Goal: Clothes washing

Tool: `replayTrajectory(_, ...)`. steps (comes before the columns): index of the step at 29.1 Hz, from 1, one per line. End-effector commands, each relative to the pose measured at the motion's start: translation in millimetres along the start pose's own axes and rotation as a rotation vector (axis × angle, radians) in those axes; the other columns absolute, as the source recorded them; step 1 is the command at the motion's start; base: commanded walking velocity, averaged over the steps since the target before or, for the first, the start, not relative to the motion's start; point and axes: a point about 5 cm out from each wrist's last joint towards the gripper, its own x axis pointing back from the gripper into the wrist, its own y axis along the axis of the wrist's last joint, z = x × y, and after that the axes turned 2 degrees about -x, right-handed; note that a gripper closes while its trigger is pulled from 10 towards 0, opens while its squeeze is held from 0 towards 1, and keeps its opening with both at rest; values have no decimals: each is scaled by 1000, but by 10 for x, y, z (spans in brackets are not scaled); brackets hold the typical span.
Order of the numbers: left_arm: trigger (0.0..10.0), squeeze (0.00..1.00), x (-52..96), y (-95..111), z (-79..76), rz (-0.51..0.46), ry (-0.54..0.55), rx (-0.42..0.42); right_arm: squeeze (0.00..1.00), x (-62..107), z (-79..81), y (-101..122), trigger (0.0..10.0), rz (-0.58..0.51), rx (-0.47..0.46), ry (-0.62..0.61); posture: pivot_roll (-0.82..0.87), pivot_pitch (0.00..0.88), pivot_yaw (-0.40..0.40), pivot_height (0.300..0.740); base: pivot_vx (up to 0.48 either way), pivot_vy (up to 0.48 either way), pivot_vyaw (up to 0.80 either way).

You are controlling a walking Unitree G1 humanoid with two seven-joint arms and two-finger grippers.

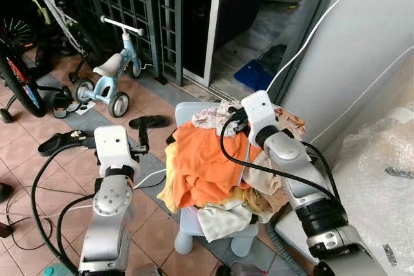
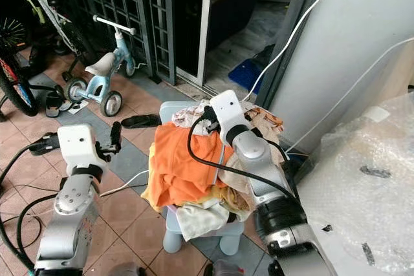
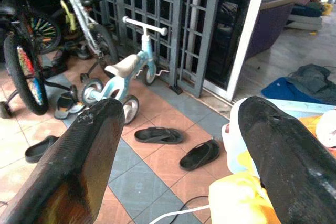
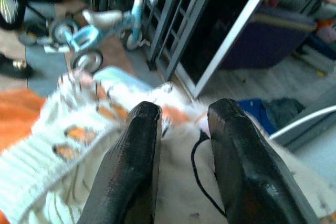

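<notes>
Where the right pincer [image 4: 178,129] hovers over the far top of the heap, its fingers stand a little apart with nothing between them, their tips just above a white knit [image 4: 79,135] patterned in orange. The left pincer [image 3: 178,145] is spread wide and empty, held off to the heap's left over the floor tiles.

The clothes [image 1: 220,166] lie piled on a pale blue stool [image 1: 194,221], an orange shirt [image 1: 204,159] draped across the front, a cream cloth [image 1: 223,218] hanging low, yellow showing beneath.

All of it looks soft, light and limp; it should bunch and sag rather than lift as one piece. A pinch on a raised fold or thick hem seems best, since a flat layer may slip. The pieces overlap, so pulling one could drag others off the stool.

Sandals [image 3: 178,144] and a tricycle [image 1: 110,79] lie further left.
</notes>
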Motion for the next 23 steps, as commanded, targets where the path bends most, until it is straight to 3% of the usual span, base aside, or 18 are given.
replayTrajectory(1, 10000, 0, 23, 28, 14, -4, 7, -7, 0, -9, -13, -110, 10000, 80, 22, 8, 29, 4, -80, 740, 0, 0, 0)
replayTrajectory(3, 10000, 0, 32, 29, 15, -2, 8, -6, 0, 1, -4, -164, 10000, 107, 33, 19, 31, 6, -82, 740, 0, 0, 0)
replayTrajectory(5, 10000, 0, 39, 29, 14, 0, 9, -6, 0, 10, -3, -201, 4824, 122, 36, 24, 30, 6, -82, 740, 0, 0, 0)
replayTrajectory(6, 10000, 0, 44, 26, 11, 3, 9, -5, 0, 20, 3, -237, 0, 137, 37, 36, 29, 6, -81, 740, 0, 0, 0)
replayTrajectory(17, 10000, 0, 2, 31, -20, 6, -8, -10, 0, 73, 47, -315, 0, 156, 0, 55, 16, 0, -67, 740, 0, 0, 0)
replayTrajectory(22, 10000, 0, -9, 20, -24, 8, -8, -16, 0, 61, 28, -123, 0, 25, -100, 26, 14, 0, -66, 740, 0, 0, 0)
replayTrajectory(23, 10000, 0, -8, 15, -27, 9, -6, -18, 0, 63, 1, -5, 0, -50, -127, 10, 13, 0, -65, 740, 0, 0, 0)
